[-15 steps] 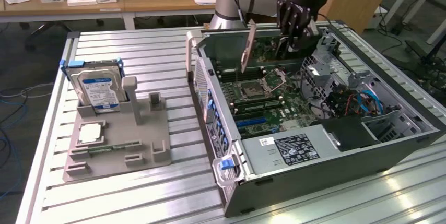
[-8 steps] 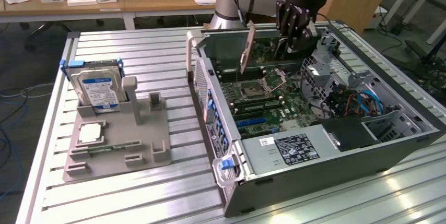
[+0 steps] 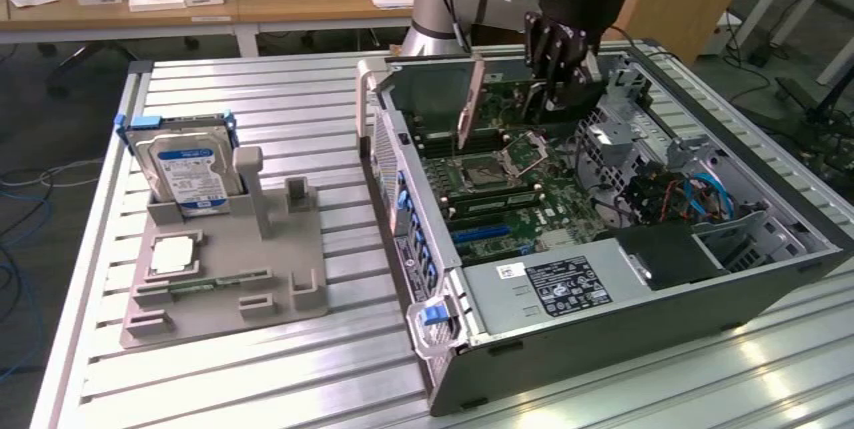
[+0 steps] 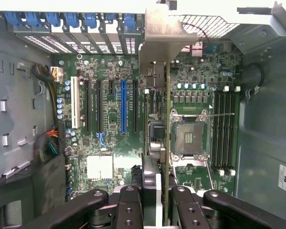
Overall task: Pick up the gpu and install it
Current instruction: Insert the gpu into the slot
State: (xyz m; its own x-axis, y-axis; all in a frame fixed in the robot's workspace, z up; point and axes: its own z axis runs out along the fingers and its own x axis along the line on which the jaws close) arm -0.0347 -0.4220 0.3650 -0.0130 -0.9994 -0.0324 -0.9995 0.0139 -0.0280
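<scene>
My gripper (image 3: 555, 84) hangs inside the open computer case (image 3: 747, 279), shut on the gpu (image 3: 470, 101). The card stands on edge above the motherboard, its silvery metal bracket toward the case's rear wall. In the wrist view the gpu (image 4: 167, 119) appears edge-on as a thin line running from between my fingers (image 4: 129, 206) to its bracket (image 4: 162, 33). It lies between the black expansion slots (image 4: 135, 106) and the processor socket (image 4: 188, 137). The blue slot (image 4: 123, 105) sits a little to one side of the card. I cannot tell whether the card's edge touches the board.
On the slatted metal table, a grey holder (image 3: 267, 289) at the exterior view's left carries a silver hard drive (image 3: 187, 174) and a small square chip (image 3: 174, 254). Inside the case are the power supply (image 3: 561, 284), drive cage and cables (image 3: 694, 194), and memory slots (image 4: 224, 129).
</scene>
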